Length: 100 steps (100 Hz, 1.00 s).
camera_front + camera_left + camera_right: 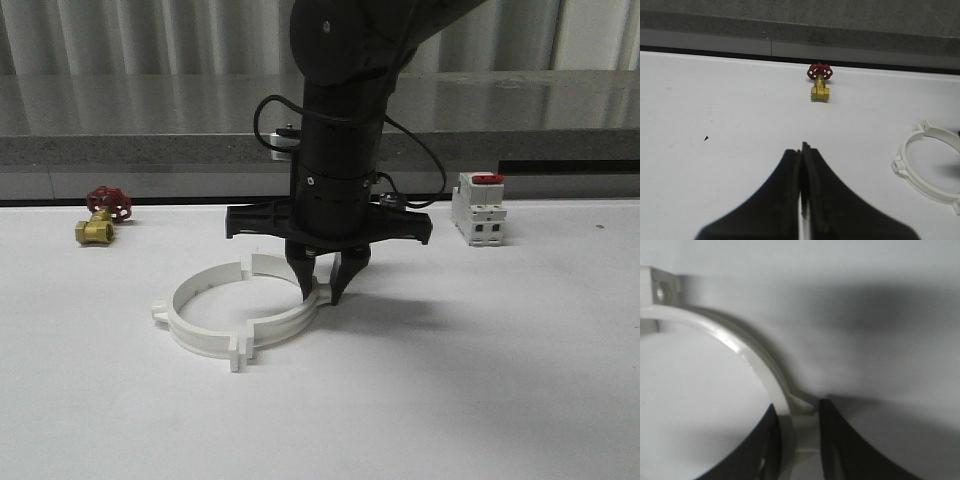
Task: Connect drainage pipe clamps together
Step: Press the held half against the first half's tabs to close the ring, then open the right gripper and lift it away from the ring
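A brass valve with a red handwheel is sitting at the far left of the white surface. The left gripper is hovering clenched, empty. The drainage pipe clamps are lying mid-surface as a ring, seemingly joined. The right gripper is grasping their right rim. A white switch is standing far right.

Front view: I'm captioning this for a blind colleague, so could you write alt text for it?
A black gripper reaches straight down and closes on the right side of a white clamp ring lying flat on a white table. A brass valve with a red handwheel sits far left, and a white switch with a red top far right.
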Tool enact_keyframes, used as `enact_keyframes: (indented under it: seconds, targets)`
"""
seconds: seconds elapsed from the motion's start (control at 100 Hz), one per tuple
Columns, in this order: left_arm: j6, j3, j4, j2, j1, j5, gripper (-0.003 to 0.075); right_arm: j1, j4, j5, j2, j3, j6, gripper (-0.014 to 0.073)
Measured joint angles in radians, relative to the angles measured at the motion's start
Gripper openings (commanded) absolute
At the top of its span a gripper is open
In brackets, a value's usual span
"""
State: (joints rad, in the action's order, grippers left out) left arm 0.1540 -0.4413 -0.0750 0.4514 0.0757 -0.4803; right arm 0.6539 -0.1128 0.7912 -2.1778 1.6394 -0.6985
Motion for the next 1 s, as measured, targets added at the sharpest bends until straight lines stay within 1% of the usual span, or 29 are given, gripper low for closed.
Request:
enact_keyframes:
  seconds: [0.05, 0.12, 0.16, 0.18, 0.19, 0.31, 0.36, 0.41, 0.45, 0.77, 0.93, 1.0]
  targets:
    - [0.0, 0.0, 0.0, 0.0, 0.0, 0.0, -0.0021, 0.0, 0.0, 0.0, 0.0, 0.0, 0.0, 0.0034]
    - [0.0, 0.0, 0.0, 0.0, 0.0, 0.0, -0.0021, 0.0, 0.0, 0.0, 0.0, 0.0, 0.003, 0.0087]
    - [0.0, 0.0, 0.0, 0.0, 0.0, 0.0, -0.0021, 0.0, 0.002, 0.0, 0.0, 0.0, 0.004, 0.0139]
    - [0.0, 0.0, 0.0, 0.0, 0.0, 0.0, -0.0021, 0.0, 0.002, 0.0, 0.0, 0.0, 0.004, 0.0178]
    - [0.0, 0.0, 0.0, 0.0, 0.0, 0.0, -0.0021, 0.0, 0.002, 0.0, 0.0, 0.0, 0.004, 0.0178]
    - [0.0, 0.0, 0.0, 0.0, 0.0, 0.0, -0.0021, 0.0, 0.014, 0.0, 0.0, 0.002, 0.006, 0.0368]
    - [0.0, 0.0, 0.0, 0.0, 0.0, 0.0, -0.0021, 0.002, 0.021, 0.0, 0.0, 0.004, 0.006, 0.0426]
    - [0.0, 0.0, 0.0, 0.0, 0.0, 0.0, -0.0021, 0.003, 0.025, 0.0, 0.0, 0.006, 0.006, 0.0461]
    - [0.0, 0.0, 0.0, 0.0, 0.0, 0.0, -0.0021, 0.004, 0.027, 0.0, 0.0, 0.006, 0.006, 0.047]
    - [0.0, 0.0, 0.0, 0.0, 0.0, 0.0, -0.0021, 0.006, 0.031, 0.014, 0.0, 0.014, 0.008, 0.047]
    - [0.0, 0.0, 0.0, 0.0, 0.0, 0.0, -0.0021, 0.006, -0.028, 0.044, 0.028, 0.018, 0.01, 0.047]
    - [0.0, 0.0, 0.0, 0.0, 0.0, 0.0, -0.0021, 0.002, -0.046, 0.046, 0.066, 0.019, 0.038, 0.047]
